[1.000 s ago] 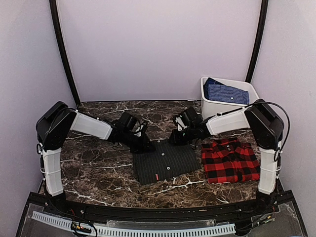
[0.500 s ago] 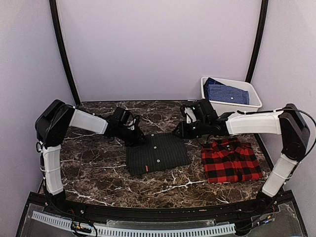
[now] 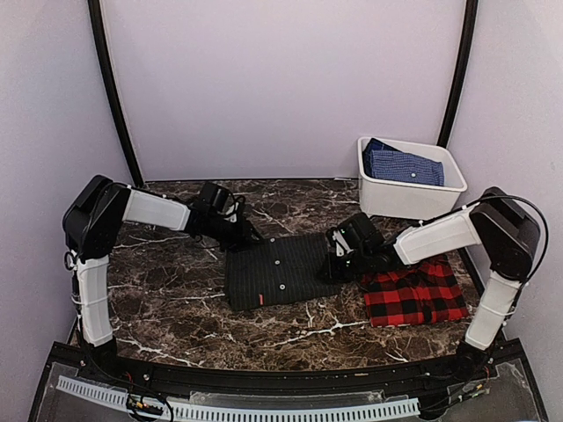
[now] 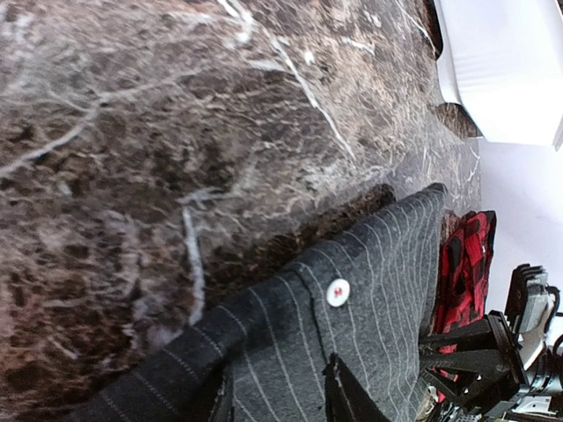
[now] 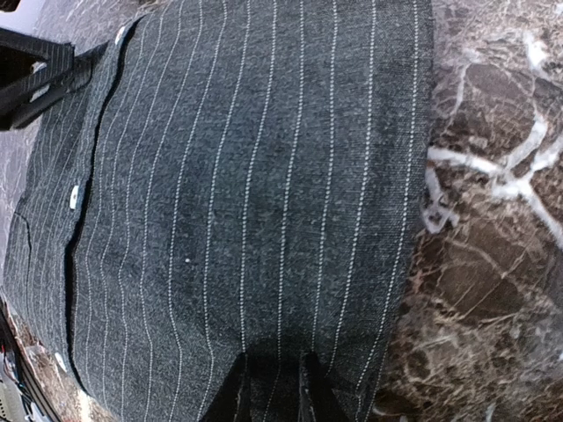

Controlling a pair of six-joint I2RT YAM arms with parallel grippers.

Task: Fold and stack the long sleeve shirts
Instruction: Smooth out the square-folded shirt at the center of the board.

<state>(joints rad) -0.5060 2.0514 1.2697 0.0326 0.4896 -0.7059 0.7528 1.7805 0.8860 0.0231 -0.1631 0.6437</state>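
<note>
- Red-and-black plaid shirt (image 3: pixel 420 299) lies folded at the near right of the counter (image 3: pixel 167 303).
- Charcoal pinstripe shirt (image 3: pixel 277 272) lies folded mid-counter, just beside it.
- Right hand (image 3: pixel 334 264) is at its right edge, fingers near together; grip cannot be told.
- Left hand (image 3: pixel 246 239) is at its far-left corner, fingers part-spread; grip likewise unclear.
- Judged: folding done; stacking comes next and needs a firm hold on both edges.

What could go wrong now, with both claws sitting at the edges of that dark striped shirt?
1. The left claw and the right claw each reach only an edge of the folded striped shirt. Lifting it from there might let the fold fall open.
2. The right claw works close beside the plaid shirt, so a sideways move might ruffle or drag it.
</note>
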